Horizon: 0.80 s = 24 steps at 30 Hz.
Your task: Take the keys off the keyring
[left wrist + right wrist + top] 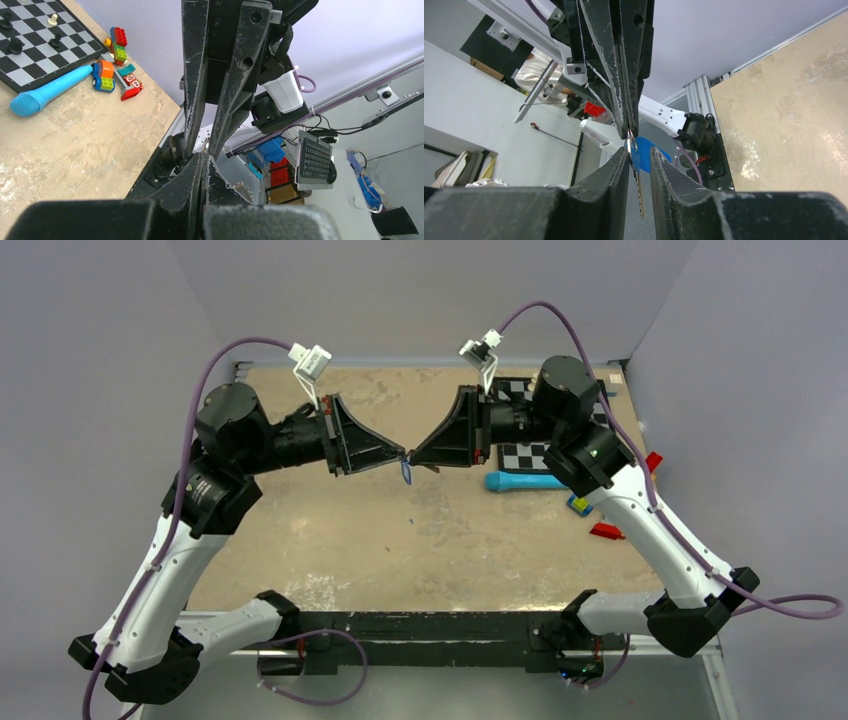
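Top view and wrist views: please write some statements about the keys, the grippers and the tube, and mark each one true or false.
1. The keys hang in the air, off the table. True.
2. The left gripper is wide open. False: it is shut, pinching the top of the keys.
3. The right gripper has a gap between its fingers. True: the keys hang in that gap.
4. The right gripper holds the blue tube. False: the tube lies on the table, next to the chessboard.
5. The two grippers meet tip to tip above the table. True.
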Motion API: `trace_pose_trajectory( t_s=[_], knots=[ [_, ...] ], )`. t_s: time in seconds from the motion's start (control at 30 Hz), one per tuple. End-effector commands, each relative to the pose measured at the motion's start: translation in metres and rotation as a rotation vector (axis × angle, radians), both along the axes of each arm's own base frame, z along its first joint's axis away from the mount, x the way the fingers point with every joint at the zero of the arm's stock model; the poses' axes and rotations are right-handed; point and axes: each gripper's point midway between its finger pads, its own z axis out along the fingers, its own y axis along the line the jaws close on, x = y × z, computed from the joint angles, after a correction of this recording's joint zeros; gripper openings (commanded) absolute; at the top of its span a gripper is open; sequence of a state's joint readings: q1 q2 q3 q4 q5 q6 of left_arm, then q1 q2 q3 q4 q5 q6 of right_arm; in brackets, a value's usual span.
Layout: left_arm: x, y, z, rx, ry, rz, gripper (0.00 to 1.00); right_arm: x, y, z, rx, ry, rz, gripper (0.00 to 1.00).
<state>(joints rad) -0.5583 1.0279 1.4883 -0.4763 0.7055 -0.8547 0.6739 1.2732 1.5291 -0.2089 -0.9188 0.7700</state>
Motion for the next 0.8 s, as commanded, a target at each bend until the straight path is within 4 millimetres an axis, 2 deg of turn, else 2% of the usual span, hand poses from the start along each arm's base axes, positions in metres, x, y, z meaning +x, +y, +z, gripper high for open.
trace_pose_trajectory(
  t_s=[0.0, 0.6, 0.7, 0.77],
  knots=[
    [-0.0028, 0.0002, 0.0152, -0.040, -0.038, -0.002, 0.00, -0.0110, -0.0057, 0.0131, 0.031, -0.055, 0.032, 0.24],
    [-0.0007, -0.0014, 0.0092, -0.039, -0.018, -0.004, 0.00, -0.0094, -0.0023, 0.0201, 0.040, -0.069, 0.055, 0.22],
    [-0.0002, -0.0016, 0.0090, -0.039, -0.016, -0.002, 0.00, -0.0091, -0.0016, 0.0202, 0.040, -0.067, 0.060, 0.17],
    [-0.0001, -0.0014, 0.0093, -0.040, -0.017, 0.000, 0.00, -0.0095, -0.0012, 0.0189, 0.038, -0.065, 0.063, 0.08]
  ],
)
